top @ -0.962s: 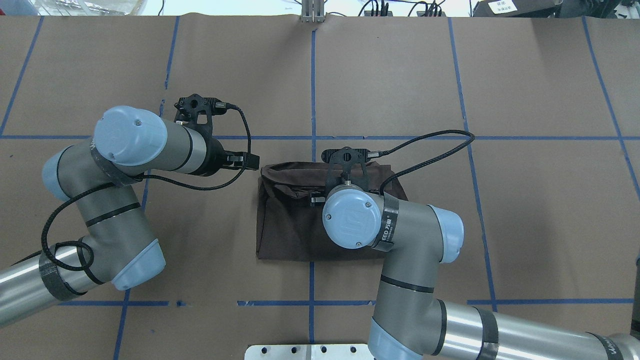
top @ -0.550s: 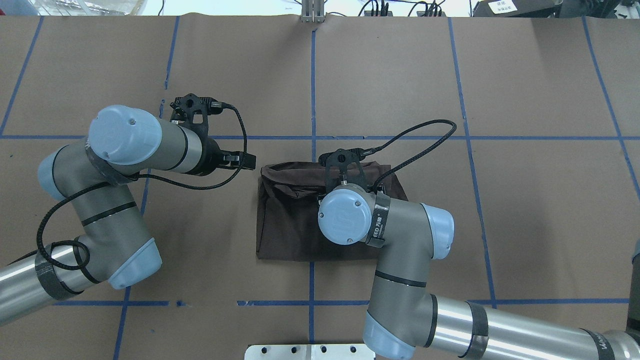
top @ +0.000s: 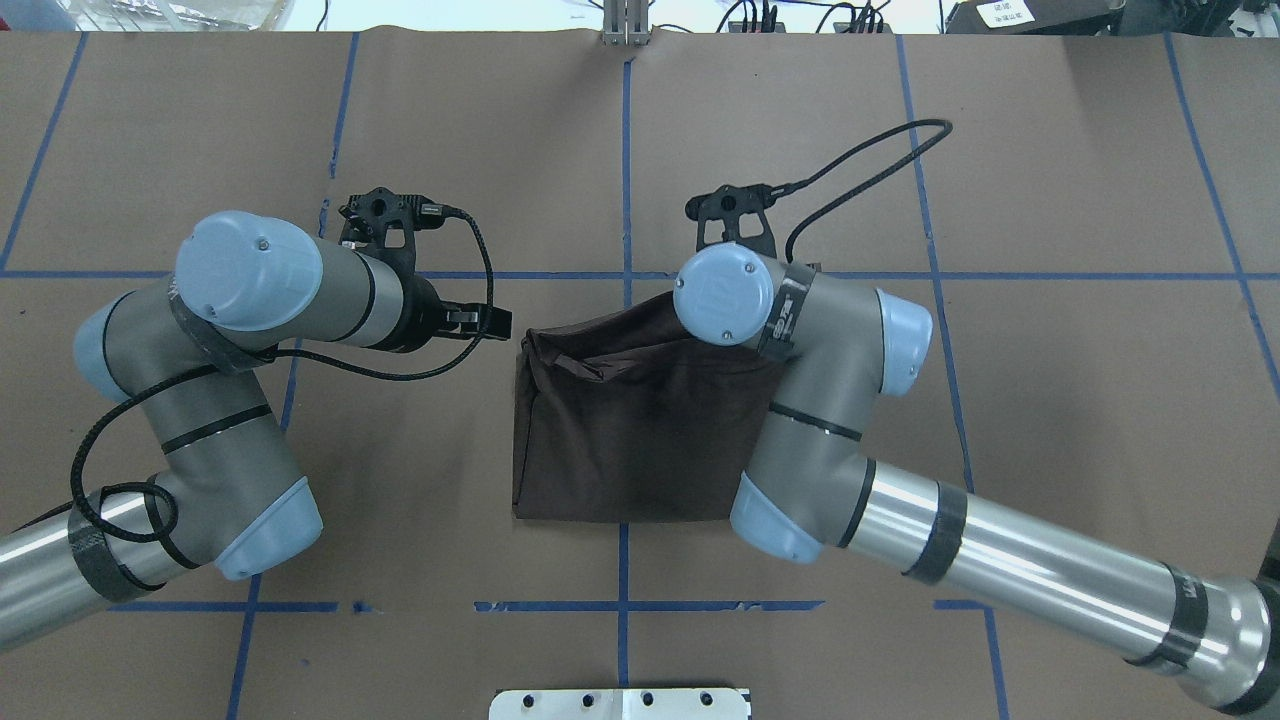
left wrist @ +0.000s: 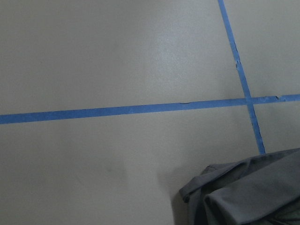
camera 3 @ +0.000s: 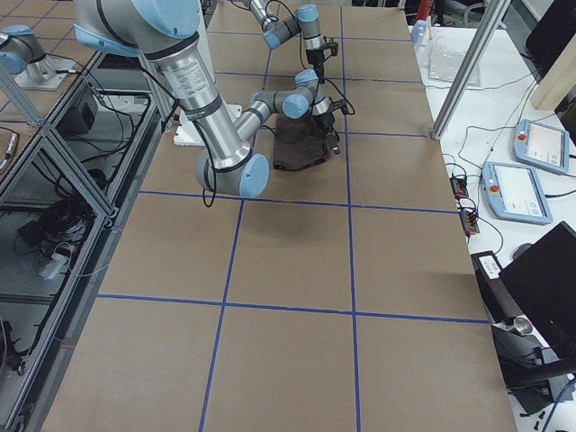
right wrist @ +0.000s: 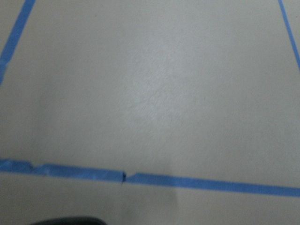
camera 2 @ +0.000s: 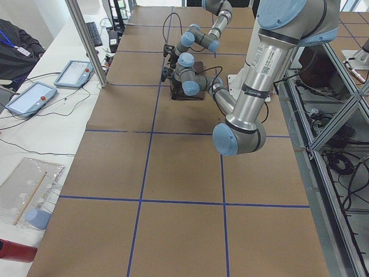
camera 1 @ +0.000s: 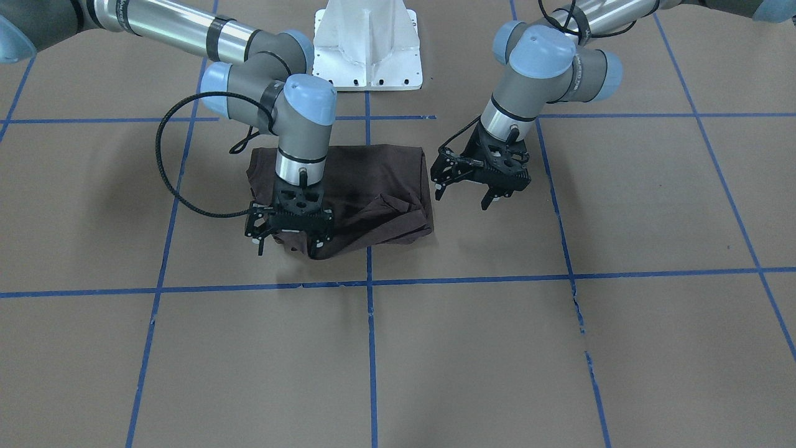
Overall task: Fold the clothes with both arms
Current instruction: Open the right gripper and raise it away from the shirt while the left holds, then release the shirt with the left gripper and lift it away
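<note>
A dark brown-grey folded T-shirt (camera 1: 367, 186) lies on the brown paper-covered table (camera 1: 497, 348) marked with blue tape lines (camera 1: 371, 348), near its centre, just in front of the white metal pedestal (camera 1: 367, 43); at the garment's near corner in the front-facing view the right arm's black two-finger gripper (camera 1: 288, 239) points down, one finger (camera 1: 313, 249) against a bunched, lifted edge of cloth, though whether it pinches the fabric I cannot tell; beside the shirt's other end, apart from it, the left arm's black gripper (camera 1: 461, 198) hangs above the paper with its fingers spread wide and nothing between them.
</note>
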